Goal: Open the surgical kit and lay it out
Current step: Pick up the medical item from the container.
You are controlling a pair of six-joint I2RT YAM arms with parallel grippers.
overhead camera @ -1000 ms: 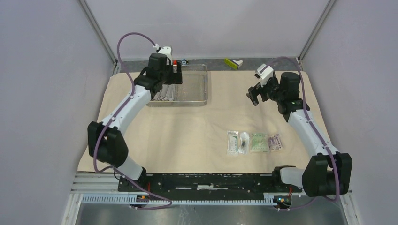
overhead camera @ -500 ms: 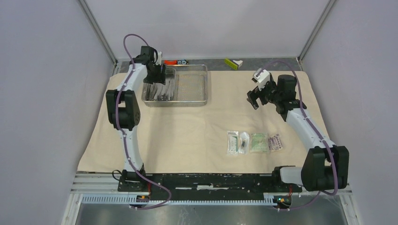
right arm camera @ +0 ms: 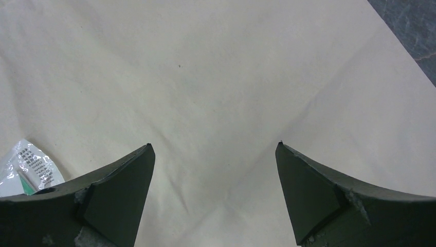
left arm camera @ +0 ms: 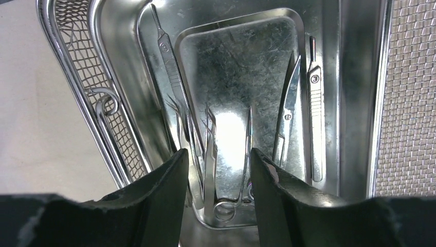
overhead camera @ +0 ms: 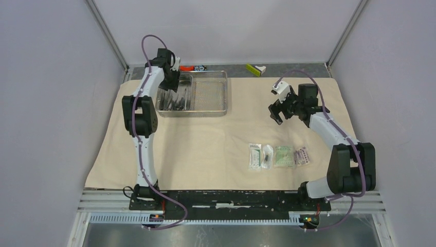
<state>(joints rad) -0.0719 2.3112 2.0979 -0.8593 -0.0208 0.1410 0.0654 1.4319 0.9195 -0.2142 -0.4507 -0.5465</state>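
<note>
Yellow-green and white object point(overhead camera: 255, 69) and orange-black pieces point(overhead camera: 195, 68), perhaps clips, at far table point(overhead camera: 298, 67) edge

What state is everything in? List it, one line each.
cloth wrap, unfolded, spread flat.
steel tray, on the wrap, uncovered.
instruments, lying in the inner tray.
four packets, laid in a row on the wrap.
left fingers, open, above the instruments, holding nothing.
right fingers, open, empty, above bare wrap.

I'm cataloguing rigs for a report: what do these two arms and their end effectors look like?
The left arm and right arm have white links and black joint housings, each trailing a purple cable. The left end effector and right end effector each have two matte black, wedge-shaped fingers with scuffed edges.
</note>
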